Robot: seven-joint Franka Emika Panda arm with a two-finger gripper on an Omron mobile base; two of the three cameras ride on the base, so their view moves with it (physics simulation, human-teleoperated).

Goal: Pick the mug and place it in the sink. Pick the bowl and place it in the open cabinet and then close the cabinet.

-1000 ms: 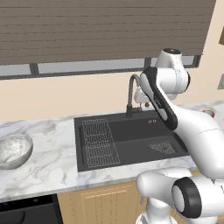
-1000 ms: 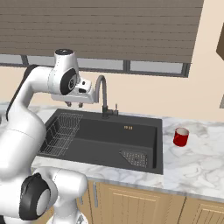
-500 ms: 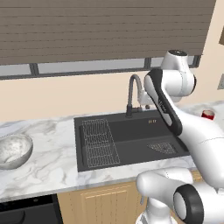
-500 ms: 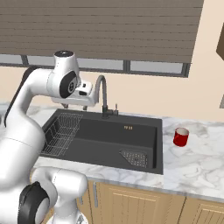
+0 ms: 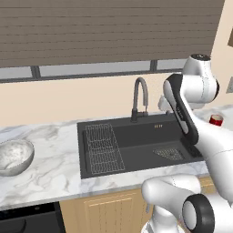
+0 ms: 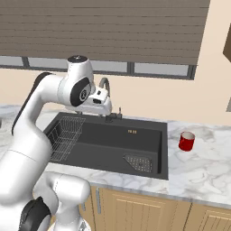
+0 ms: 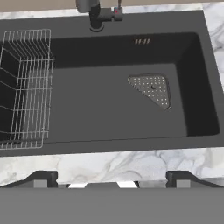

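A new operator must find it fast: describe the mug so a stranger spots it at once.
Start at the wide black sink set in the marble counter, with its dark curved faucet at the back. On the bare marble off the drain-grate end of the basin stands the mug, apart from the rim. It is small, red and upright, with nothing else beside it; the grey-white bowl sits off the sink's opposite end.

The red mug (image 6: 186,141) stands upright on the marble counter (image 6: 203,167), just to the right of the black sink (image 6: 113,142) and apart from its rim. A wire rack (image 6: 65,135) sits in the basin's left end, a drain grate (image 6: 137,163) lies near the front right. The arm's hand hangs above the basin by the faucet (image 6: 106,90); its claw is open and empty.
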